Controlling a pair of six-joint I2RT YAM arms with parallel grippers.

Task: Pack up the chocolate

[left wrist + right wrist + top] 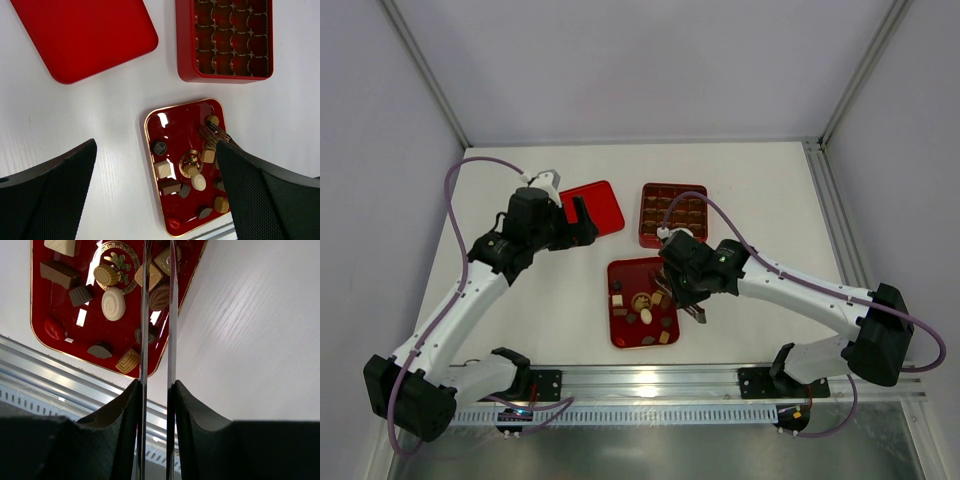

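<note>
Nearest the bases lies the flat tray (42, 302), and the chocolate (113, 303) sits in it as loose pieces. The right gripper (156, 387) has its fingers clamped on a pair of tweezers (145, 315). Their blades stand almost together among the tan pieces at the tray's right side. The tips run out of the wrist view, so I cannot tell whether a piece is pinched. To do this well, squeeze only enough to hold one piece, then lift straight up over the rim. Beyond is the grid box (225, 77), whose cells look empty; aim for one cell. Farther left, the left gripper (156, 144) hangs with its fingers wide apart and holding nothing, near the lid (85, 35).
</note>
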